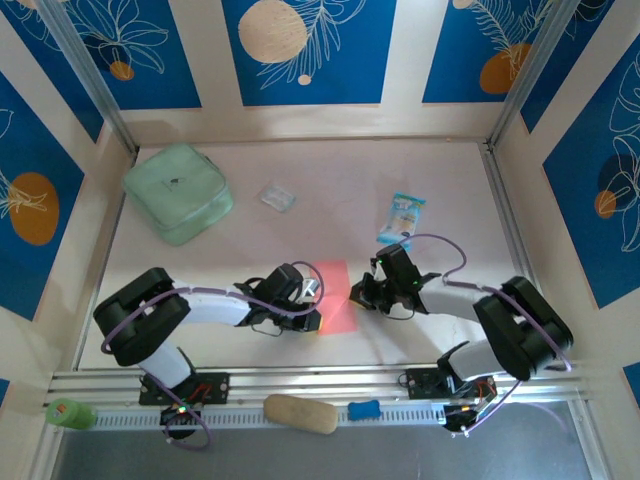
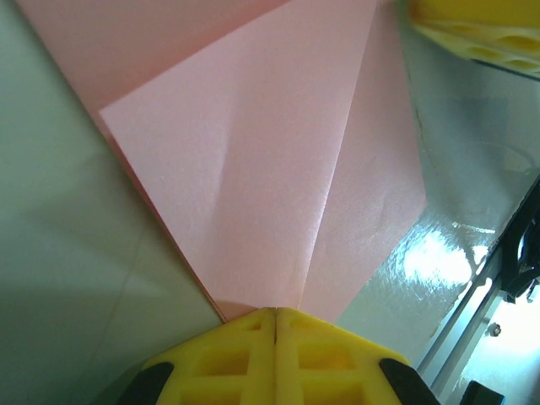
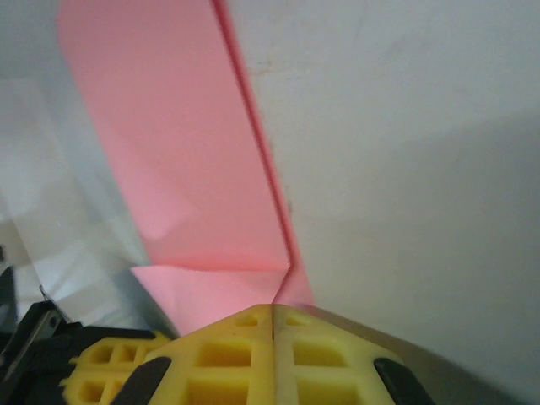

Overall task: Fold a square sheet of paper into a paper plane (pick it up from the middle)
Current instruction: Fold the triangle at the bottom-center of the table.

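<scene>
Paper (image 1: pixel 338 305) part-folded.
Left hand (image 2: pixel 276 312) and right hand (image 3: pixel 272 308) pressed together at its edges; left wrist view discloses diagonal flaps.

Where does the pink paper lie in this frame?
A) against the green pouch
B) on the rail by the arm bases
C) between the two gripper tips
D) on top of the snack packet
C: in the top view the paper lies with the left gripper at its left edge and the right gripper at its right edge, both shut.
</scene>
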